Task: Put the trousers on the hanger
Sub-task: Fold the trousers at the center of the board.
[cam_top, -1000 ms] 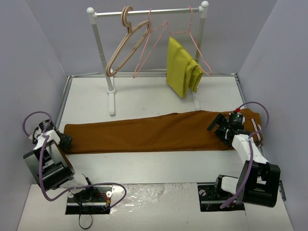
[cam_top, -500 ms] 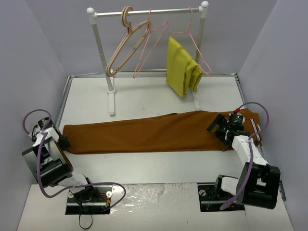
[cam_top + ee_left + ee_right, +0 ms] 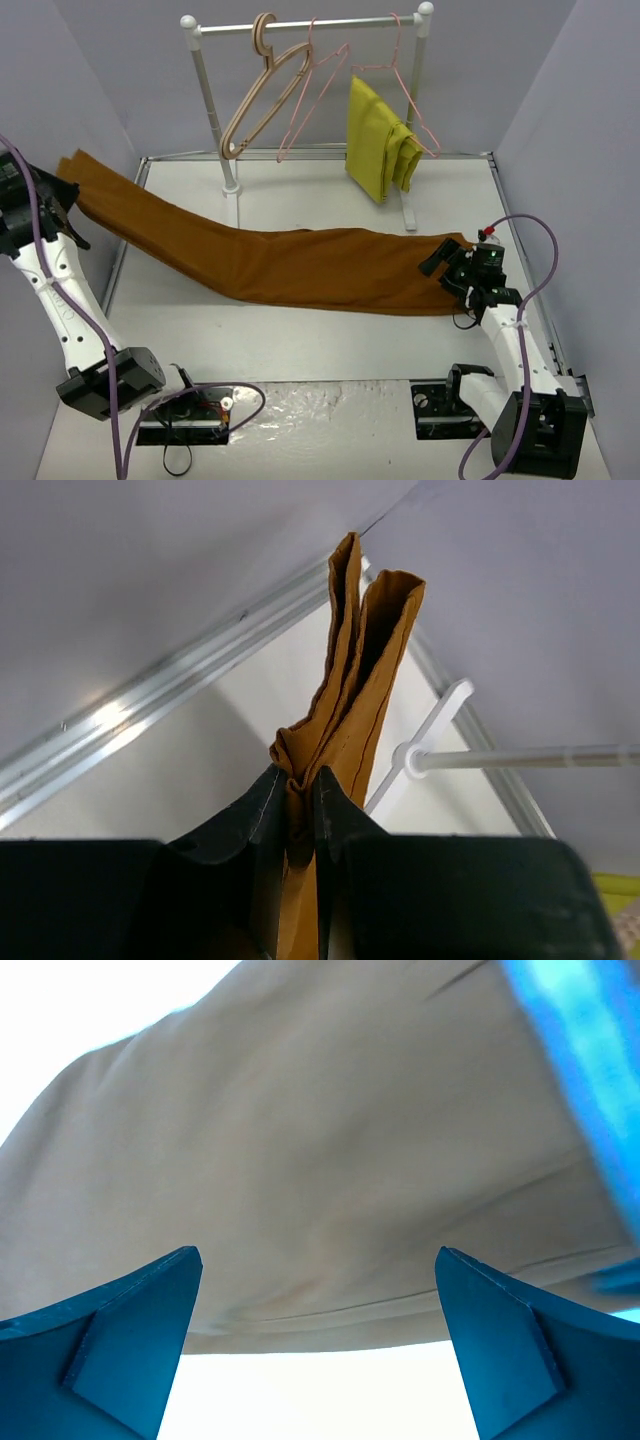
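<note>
Left pincer (image 3: 297, 785) raised trousers (image 3: 320, 270) partly off white table (image 3: 300, 345).

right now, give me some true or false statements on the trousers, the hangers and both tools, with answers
1. The left tool is shut on one end of the trousers. True.
2. The right tool is clamped shut. False: its fingers stand wide apart.
3. The trousers are draped over a hanger. False: they lie partly on the table, and the middle pink wire hanger is bare.
4. The mustard-yellow garment hangs below the rail. True.
5. The wooden hanger lies on the table. False: it hangs on the rail.
</note>
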